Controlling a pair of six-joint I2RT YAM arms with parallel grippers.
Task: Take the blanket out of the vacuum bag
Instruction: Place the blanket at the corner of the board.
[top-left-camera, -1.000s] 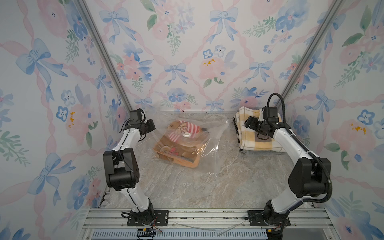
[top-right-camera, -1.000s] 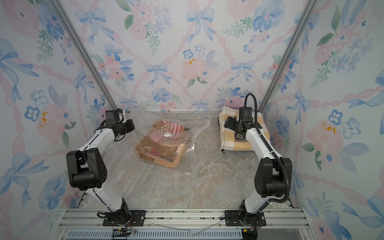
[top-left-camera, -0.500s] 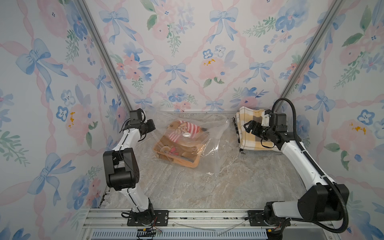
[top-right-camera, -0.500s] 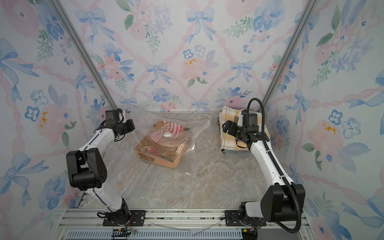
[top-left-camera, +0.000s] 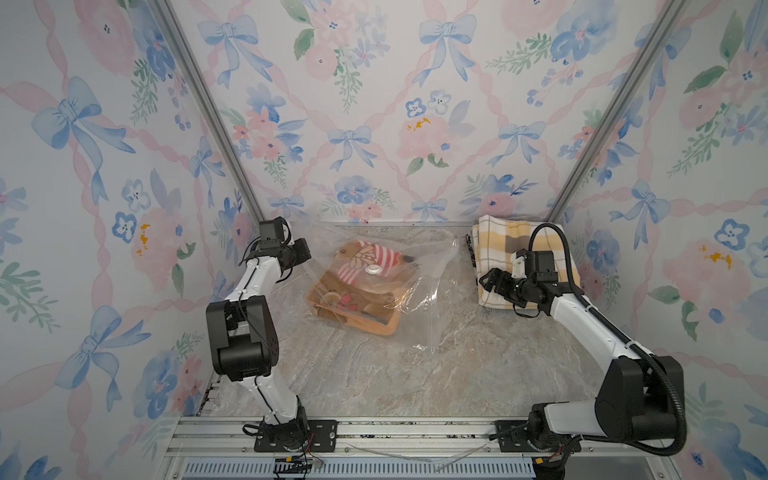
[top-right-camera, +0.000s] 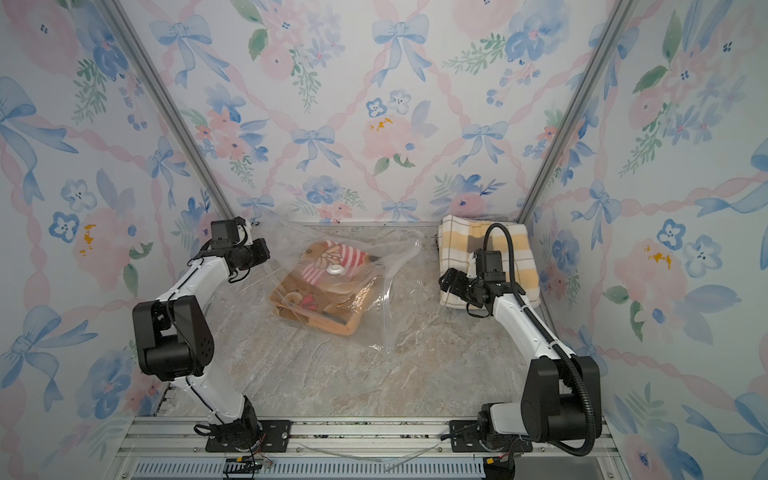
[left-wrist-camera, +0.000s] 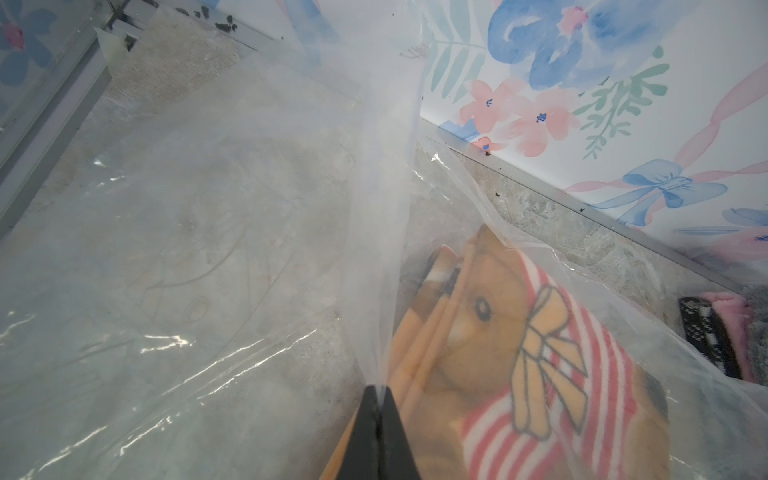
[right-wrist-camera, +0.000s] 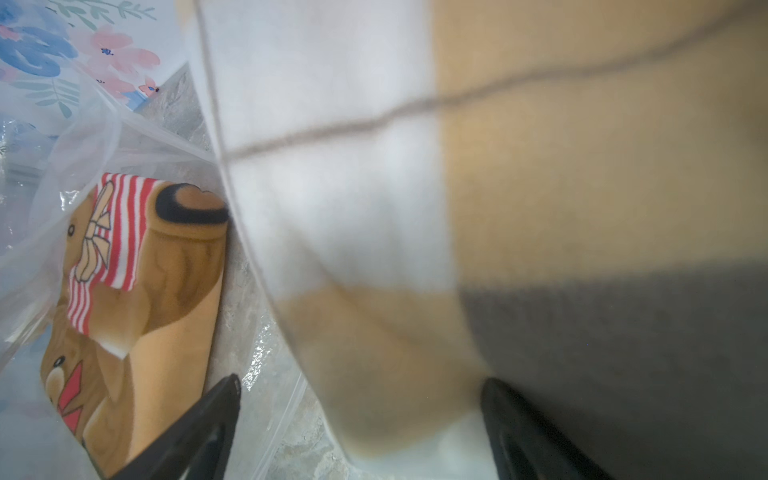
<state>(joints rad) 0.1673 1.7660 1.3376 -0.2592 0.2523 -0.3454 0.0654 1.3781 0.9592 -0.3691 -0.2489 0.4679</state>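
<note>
The clear vacuum bag (top-left-camera: 432, 266) lies in the middle of the table, its white valve cap (top-left-camera: 374, 269) facing up. Inside it lies a folded brown bear-print blanket (top-left-camera: 357, 301) with red stripes. My left gripper (top-left-camera: 308, 253) is shut on the bag's left edge; in the left wrist view its tips (left-wrist-camera: 379, 390) pinch a raised fold of film (left-wrist-camera: 386, 208) beside the bear blanket (left-wrist-camera: 498, 353). My right gripper (top-left-camera: 490, 282) stands open at the front left corner of a folded yellow plaid blanket (top-left-camera: 498, 241) outside the bag. The right wrist view shows that plaid cloth (right-wrist-camera: 540, 187) close up beyond the spread fingers (right-wrist-camera: 208, 415).
The plaid blanket tops a small stack of folded cloths (left-wrist-camera: 715, 340) in the back right corner. Floral walls close in on three sides, with metal corner posts (top-left-camera: 208, 104). The marble tabletop (top-left-camera: 415, 374) runs forward to the arms' rail (top-left-camera: 395, 432).
The right arm has drawn back toward the front, lowering its elbow; its open gripper slid from over the plaid blanket to its front left corner. The left arm and bag held still.
</note>
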